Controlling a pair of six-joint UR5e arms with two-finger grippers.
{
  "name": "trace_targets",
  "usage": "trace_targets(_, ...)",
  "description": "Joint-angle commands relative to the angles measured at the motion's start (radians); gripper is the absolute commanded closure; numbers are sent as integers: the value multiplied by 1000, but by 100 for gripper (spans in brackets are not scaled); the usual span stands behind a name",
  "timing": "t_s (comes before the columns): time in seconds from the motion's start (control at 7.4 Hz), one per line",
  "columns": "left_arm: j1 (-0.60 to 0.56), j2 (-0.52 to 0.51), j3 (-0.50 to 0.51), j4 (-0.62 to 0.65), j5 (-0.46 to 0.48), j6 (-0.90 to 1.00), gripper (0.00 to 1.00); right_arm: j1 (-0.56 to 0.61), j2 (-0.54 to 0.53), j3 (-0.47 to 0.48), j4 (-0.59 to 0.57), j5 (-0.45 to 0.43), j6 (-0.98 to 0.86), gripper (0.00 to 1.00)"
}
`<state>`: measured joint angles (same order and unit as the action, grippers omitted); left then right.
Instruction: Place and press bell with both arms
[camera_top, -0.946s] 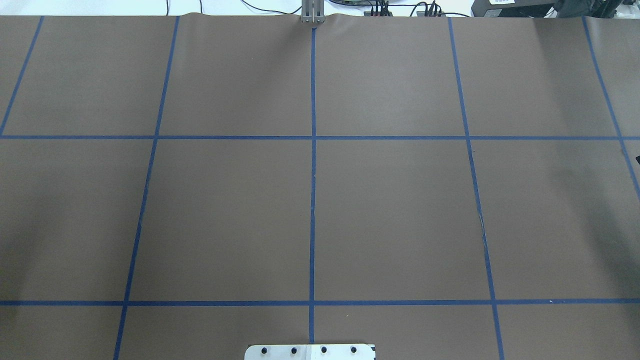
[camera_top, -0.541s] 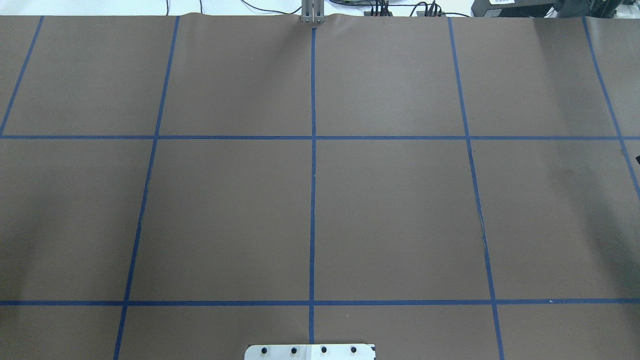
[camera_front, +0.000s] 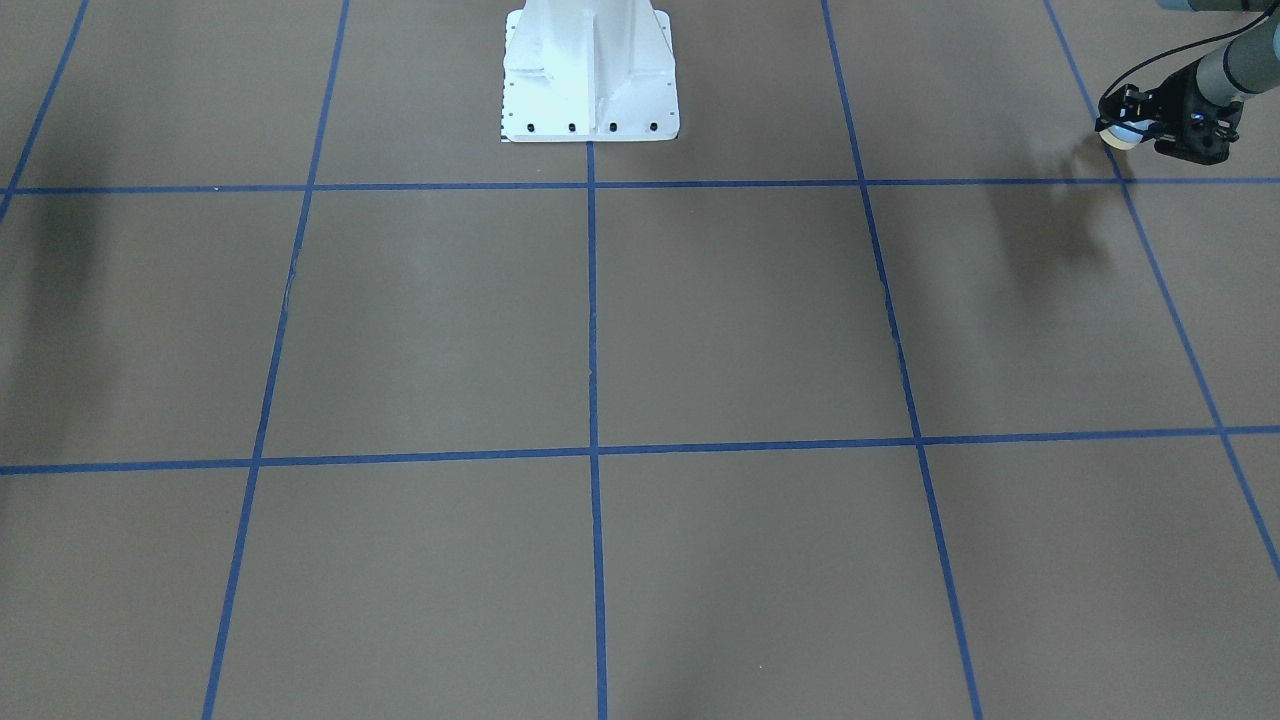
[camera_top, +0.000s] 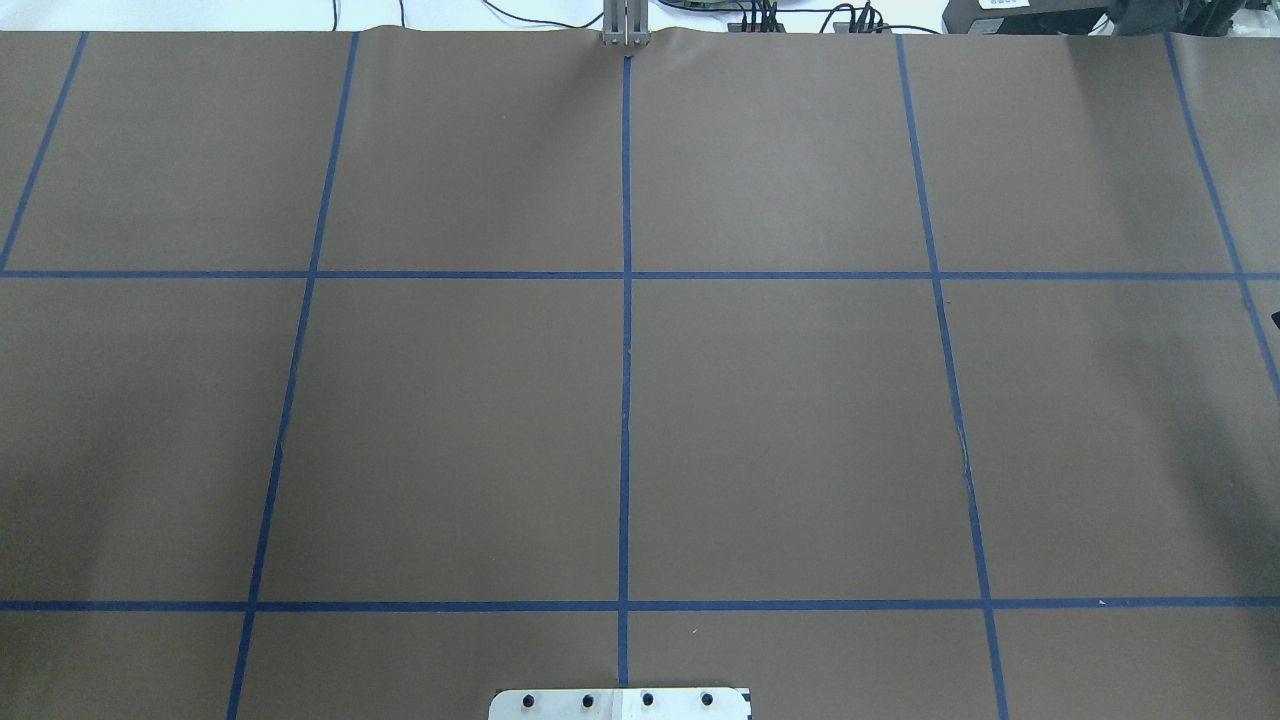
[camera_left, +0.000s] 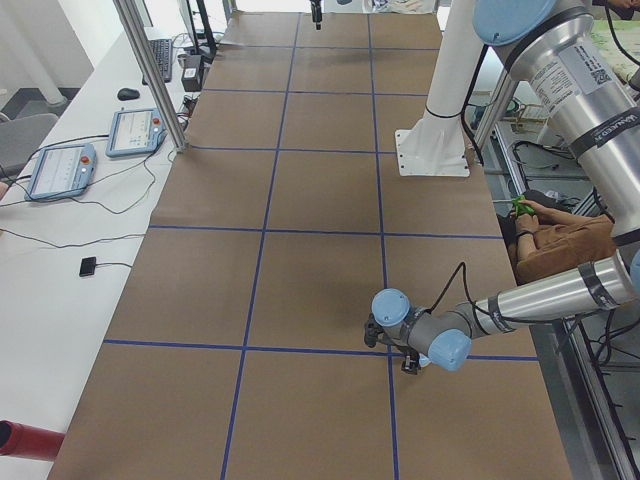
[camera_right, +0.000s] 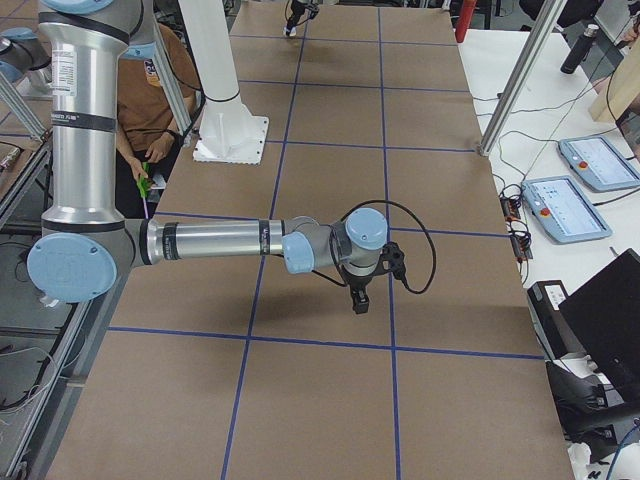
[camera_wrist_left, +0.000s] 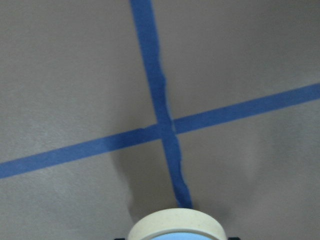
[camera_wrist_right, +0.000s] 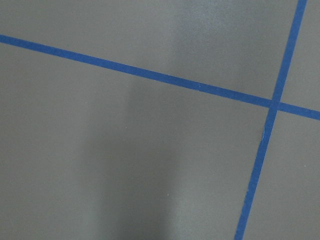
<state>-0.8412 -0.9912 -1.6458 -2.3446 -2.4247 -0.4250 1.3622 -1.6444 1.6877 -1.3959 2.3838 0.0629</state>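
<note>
The bell (camera_front: 1121, 137), light blue with a cream base, is held on its side in my left gripper (camera_front: 1118, 130), low over the brown mat near a tape crossing at the table's left end. In the left wrist view the bell's cream base (camera_wrist_left: 175, 226) fills the bottom edge, above a blue tape cross. My left arm (camera_left: 520, 300) reaches in low. My right gripper (camera_right: 358, 300) points down over the mat at the other end, just above a tape line; it is open. Neither gripper shows in the overhead view.
The brown mat (camera_top: 780, 420) carries a grid of blue tape lines (camera_top: 626, 400). The white pedestal base (camera_front: 590, 75) stands at the robot's side. Tablets (camera_left: 60, 168) and cables lie on the white bench beyond the mat. A seated person (camera_left: 555, 240) is beside the robot.
No arm or bell shows in the overhead frames. Only the faint shadow at the left side of the mat has shifted slightly.
</note>
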Motion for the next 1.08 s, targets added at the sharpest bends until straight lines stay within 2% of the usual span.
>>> trace_targets(0.0,-12,-4,-151,159,-49,0,100,0,2,-11,0,0,0,0)
trace_targets(0.14,-13,-68,-236,314,-48,0,100,0,6,-11,0,0,0,0)
trace_targets(0.27,-24,-189,-282,481,-42,0,100,0,12,-13,0,-2,0,0)
trace_targets(0.41,-54,-351,-295,659,-40,2,100,0,15,-14,0,-2,0,0)
trace_targets(0.68,-65,-644,-275,918,-36,0,100,0,25,-25,0,-2,0,0)
trace_targets(0.95,-59,-928,-197,1120,4,-1,100,0,29,-25,0,-2,0,0)
